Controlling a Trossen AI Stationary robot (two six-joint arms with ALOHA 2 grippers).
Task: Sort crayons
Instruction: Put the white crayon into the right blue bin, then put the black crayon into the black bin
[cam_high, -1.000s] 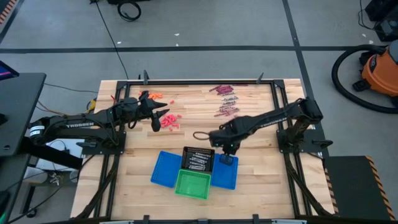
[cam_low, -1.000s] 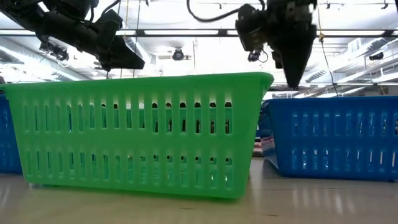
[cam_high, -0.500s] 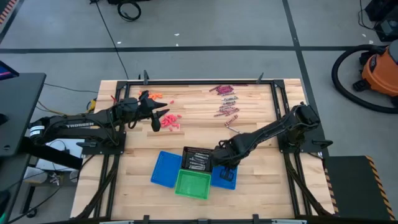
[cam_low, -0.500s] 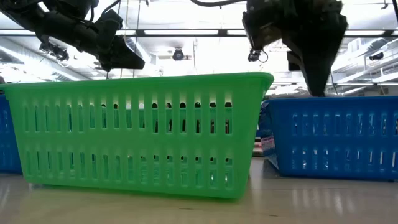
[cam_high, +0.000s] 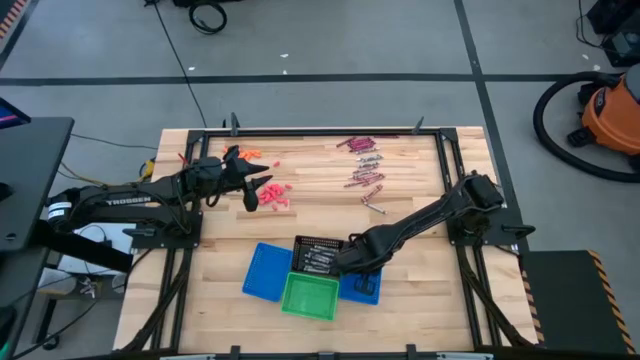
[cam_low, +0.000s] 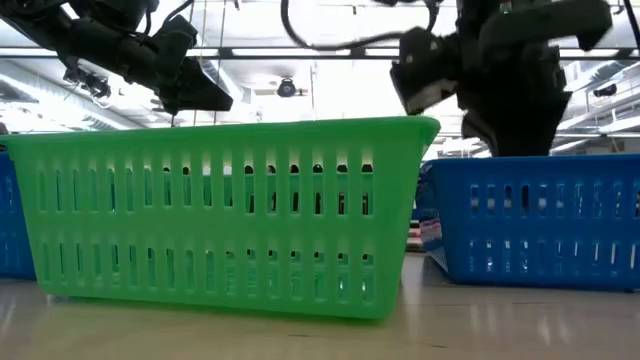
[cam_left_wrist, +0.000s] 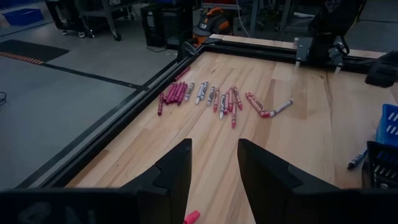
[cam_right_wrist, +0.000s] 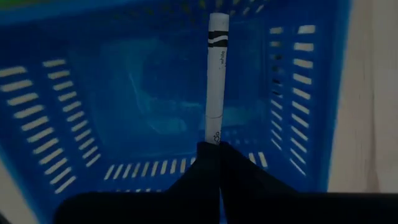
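Right gripper (cam_right_wrist: 219, 149) pinches a white crayon (cam_right_wrist: 216, 74) over the right blue basket (cam_right_wrist: 93, 93), apparently for release; left gripper (cam_left_wrist: 213, 163) spread, waiting.

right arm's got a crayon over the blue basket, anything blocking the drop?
Nothing visible. The right gripper is shut on the crayon, which points into the blue basket; the floor below it looks bare.
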